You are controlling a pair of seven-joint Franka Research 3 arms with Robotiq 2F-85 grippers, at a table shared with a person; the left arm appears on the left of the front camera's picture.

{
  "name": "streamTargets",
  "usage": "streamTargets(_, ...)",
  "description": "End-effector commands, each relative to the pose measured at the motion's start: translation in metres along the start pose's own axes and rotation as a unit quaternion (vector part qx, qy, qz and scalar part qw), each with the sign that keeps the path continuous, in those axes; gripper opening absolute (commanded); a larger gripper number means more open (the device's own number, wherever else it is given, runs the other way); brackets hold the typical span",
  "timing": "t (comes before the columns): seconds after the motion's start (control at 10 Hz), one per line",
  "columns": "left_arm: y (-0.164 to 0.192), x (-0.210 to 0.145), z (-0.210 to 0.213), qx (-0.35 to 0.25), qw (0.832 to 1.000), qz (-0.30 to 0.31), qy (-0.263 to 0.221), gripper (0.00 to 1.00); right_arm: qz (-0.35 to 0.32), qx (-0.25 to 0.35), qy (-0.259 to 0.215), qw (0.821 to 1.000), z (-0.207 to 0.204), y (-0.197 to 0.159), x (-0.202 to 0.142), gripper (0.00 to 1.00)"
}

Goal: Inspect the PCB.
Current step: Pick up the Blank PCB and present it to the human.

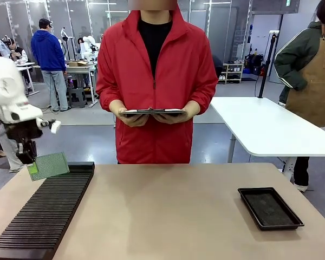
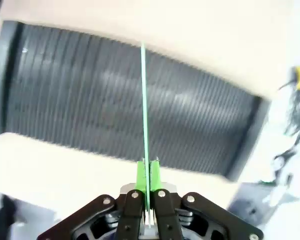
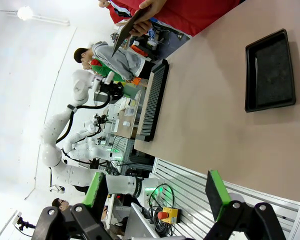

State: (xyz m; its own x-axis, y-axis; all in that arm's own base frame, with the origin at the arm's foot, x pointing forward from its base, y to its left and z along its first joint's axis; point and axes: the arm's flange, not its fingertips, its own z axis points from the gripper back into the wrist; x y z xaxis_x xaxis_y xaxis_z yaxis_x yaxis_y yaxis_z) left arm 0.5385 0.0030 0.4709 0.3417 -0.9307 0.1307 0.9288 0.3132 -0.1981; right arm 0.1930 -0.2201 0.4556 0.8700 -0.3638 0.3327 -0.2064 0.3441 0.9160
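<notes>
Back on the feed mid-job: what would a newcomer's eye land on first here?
First, the left gripper, shut on the green PCB and holding it above the far end of the black slotted rack at the left of the table. Then the red-jacketed person at the far side, holding a dark clipboard. A black tray lies on the right.

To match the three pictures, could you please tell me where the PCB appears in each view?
Front view: the PCB sits at the left edge, held in the left gripper over the slotted rack's far end.
Left wrist view: edge-on, a thin green line up the middle, across the rack.
Right wrist view: too small to tell, near the distant left arm, upper left.
Shared landmark: the slotted rack.
</notes>
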Motion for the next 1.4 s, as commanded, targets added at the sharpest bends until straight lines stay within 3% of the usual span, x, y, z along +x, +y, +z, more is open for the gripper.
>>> streamTargets(0.0, -0.019, -0.024, -0.013, -0.102, 0.970, 0.130, -0.178, 0.00, 0.010, 0.005, -0.004, 1.000, 0.002, 0.001, 0.001, 1.00)
streamTargets(0.1, -0.026, -0.027, -0.026, -0.154, 0.944, 0.177, -0.232, 0.00, 0.010, 0.005, -0.004, 1.000, 0.002, 0.001, 0.001, 1.00)
streamTargets(0.2, -0.034, -0.031, -0.034, -0.167, 0.917, 0.203, -0.300, 0.00, 0.010, 0.005, -0.004, 1.000, 0.002, 0.001, 0.001, 1.00)
streamTargets(0.3, -0.041, -0.031, -0.041, -0.166, 0.907, 0.211, -0.324, 0.00, 0.010, 0.005, -0.004, 1.000, 0.002, 0.001, 0.001, 1.00)
streamTargets(0.4, -0.051, -0.030, -0.043, -0.156, 0.910, 0.205, -0.324, 0.00, 0.010, 0.005, -0.004, 1.000, 0.002, 0.001, 0.001, 1.00)
streamTargets(0.5, -0.031, -0.036, -0.036, -0.176, 0.943, 0.163, -0.229, 0.00, 0.010, 0.005, -0.004, 1.000, 0.002, 0.001, 0.001, 1.00)
streamTargets(1.0, -0.035, -0.038, -0.040, -0.174, 0.940, 0.171, -0.238, 0.03, 0.010, 0.005, -0.004, 1.000, 0.002, 0.001, 0.001, 1.00)
streamTargets(1.1, -0.011, -0.030, -0.035, -0.246, 0.888, 0.257, -0.293, 0.03, 0.010, 0.005, -0.004, 1.000, 0.002, 0.001, 0.001, 1.00)
streamTargets(1.2, 0.009, -0.022, -0.040, -0.390, 0.807, 0.298, -0.328, 0.03, 0.010, 0.005, -0.004, 1.000, 0.002, 0.001, 0.001, 1.00)
streamTargets(1.3, 0.028, -0.018, -0.046, -0.424, 0.761, 0.357, -0.337, 0.03, 0.010, 0.005, -0.004, 1.000, 0.002, 0.001, 0.001, 1.00)
